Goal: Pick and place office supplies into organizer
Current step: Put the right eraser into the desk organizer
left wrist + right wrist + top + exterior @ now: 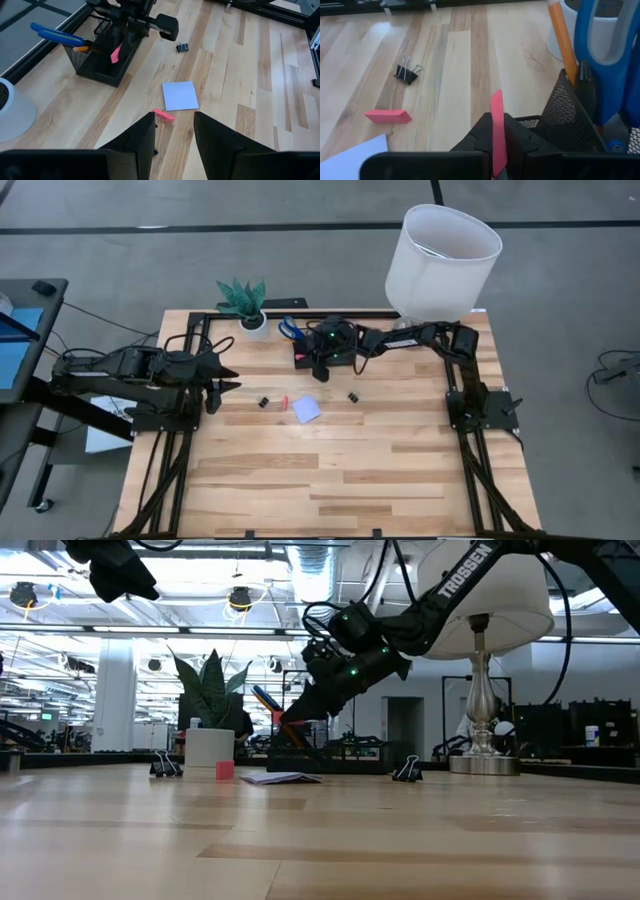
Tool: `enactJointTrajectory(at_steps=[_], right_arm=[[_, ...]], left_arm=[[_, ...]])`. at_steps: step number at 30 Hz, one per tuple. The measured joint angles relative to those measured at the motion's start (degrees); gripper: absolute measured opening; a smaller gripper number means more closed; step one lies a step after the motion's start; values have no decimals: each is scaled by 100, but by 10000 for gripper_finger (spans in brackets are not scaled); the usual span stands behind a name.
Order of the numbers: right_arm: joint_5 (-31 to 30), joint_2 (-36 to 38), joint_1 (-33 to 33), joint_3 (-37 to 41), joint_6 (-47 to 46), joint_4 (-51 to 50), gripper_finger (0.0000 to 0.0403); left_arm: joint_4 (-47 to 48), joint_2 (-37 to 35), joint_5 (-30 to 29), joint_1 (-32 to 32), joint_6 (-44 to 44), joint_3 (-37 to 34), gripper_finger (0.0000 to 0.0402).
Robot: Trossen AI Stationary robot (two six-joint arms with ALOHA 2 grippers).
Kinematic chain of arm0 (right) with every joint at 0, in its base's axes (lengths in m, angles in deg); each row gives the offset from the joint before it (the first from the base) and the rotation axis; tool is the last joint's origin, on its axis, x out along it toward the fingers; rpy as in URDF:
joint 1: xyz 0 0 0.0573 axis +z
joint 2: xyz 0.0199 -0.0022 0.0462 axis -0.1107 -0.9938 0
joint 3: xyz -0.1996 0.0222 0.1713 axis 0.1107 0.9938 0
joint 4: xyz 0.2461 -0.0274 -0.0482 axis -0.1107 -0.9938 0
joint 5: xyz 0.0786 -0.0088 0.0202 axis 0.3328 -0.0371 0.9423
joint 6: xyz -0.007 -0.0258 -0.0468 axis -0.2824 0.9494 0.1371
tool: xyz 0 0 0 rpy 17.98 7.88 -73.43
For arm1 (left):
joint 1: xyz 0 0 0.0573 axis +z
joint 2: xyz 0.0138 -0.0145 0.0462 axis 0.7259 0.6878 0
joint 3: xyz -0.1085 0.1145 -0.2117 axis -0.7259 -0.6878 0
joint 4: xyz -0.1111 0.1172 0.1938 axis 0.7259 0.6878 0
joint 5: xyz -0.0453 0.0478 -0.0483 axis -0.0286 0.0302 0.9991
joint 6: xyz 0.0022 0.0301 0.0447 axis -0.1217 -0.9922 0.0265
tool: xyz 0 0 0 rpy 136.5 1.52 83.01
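The black mesh organizer (335,358) stands at the table's far middle, with blue-handled scissors (55,35) and a pencil (82,49) standing in its taller compartment. My right gripper (320,366) hovers over the organizer's lower part (107,75), shut on a flat red bit (497,130). On the table lie a pale note pad (306,411), a second red bit (284,402) and two binder clips (264,401) (353,396). My left gripper (172,132) waits open at the table's left, touching nothing. My right gripper pinches the flat red bit between its two fingers, which press on its broad faces (496,150). The bit's free end (496,100) sticks out past the fingertips. The fingers slant down from the table's right. The bit (116,52) hangs tilted over the organizer's lower compartment.
A white plant pot (253,323) stands just left of the organizer at the far edge. A lamp with a large white shade (440,260) rises at the far right corner. The near half of the wooden table (330,480) is bare.
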Motion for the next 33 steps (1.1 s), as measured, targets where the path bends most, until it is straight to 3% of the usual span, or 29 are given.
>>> enactJointTrajectory(at_steps=[10,33], right_arm=[[-291,0,-7,-1,7,0,56],[-287,-1,-41,-1,-39,-1,35]], left_arm=[[0,0,0,2,0,0,126],[0,0,0,2,0,2,126]])
